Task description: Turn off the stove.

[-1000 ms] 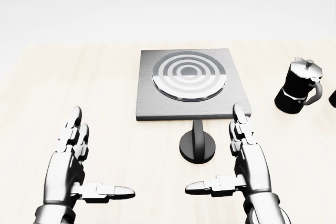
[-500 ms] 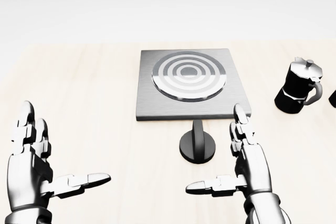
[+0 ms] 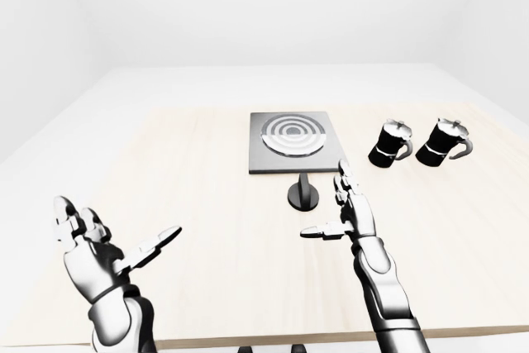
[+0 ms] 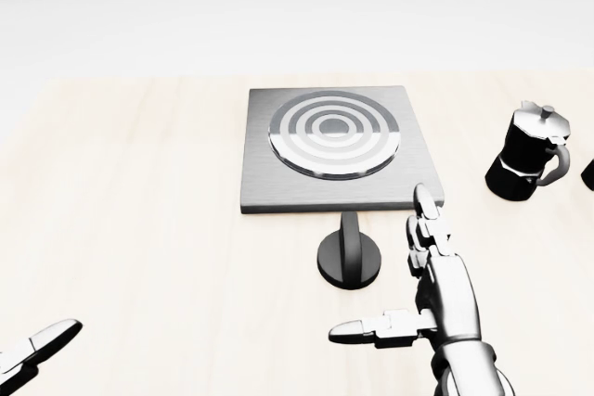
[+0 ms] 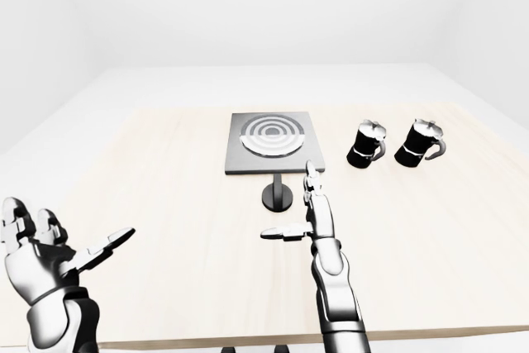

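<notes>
Hovering your right robot hand (image 4: 422, 294), fingers spread wide and empty, you had the stove knob (image 4: 349, 257) just left of its fingertips, stove (image 4: 336, 147) beyond; left robot hand (image 3: 99, 250) stood open, well aside.

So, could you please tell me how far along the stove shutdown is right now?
Nothing looks done yet: the knob below the stove is untouched. In hand: the right hand hovers open just right of the knob, not touching it, while the left hand is open far off to the left. Left to do: reach, grip and turn the knob.
</notes>
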